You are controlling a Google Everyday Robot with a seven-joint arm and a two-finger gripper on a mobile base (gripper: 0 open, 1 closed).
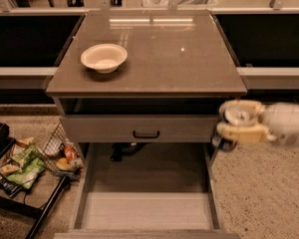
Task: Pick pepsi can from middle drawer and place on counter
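My gripper (pixel 237 122) is at the right of the cabinet, level with the grey drawer front, and is shut on the pepsi can (pixel 236 117). The can's silver top faces the camera; its dark body shows below between the pale fingers (pixel 239 132). The can is held in the air beside the front right corner of the counter (pixel 169 54), just below its edge. The middle drawer (pixel 144 210) stands pulled out below, with nothing on its light grey floor.
A white bowl (pixel 104 58) sits on the counter's left side. A wire basket of snack packets (pixel 27 158) stands on the floor at the left. Speckled floor lies to the right of the drawer. Dark shelves flank the cabinet.
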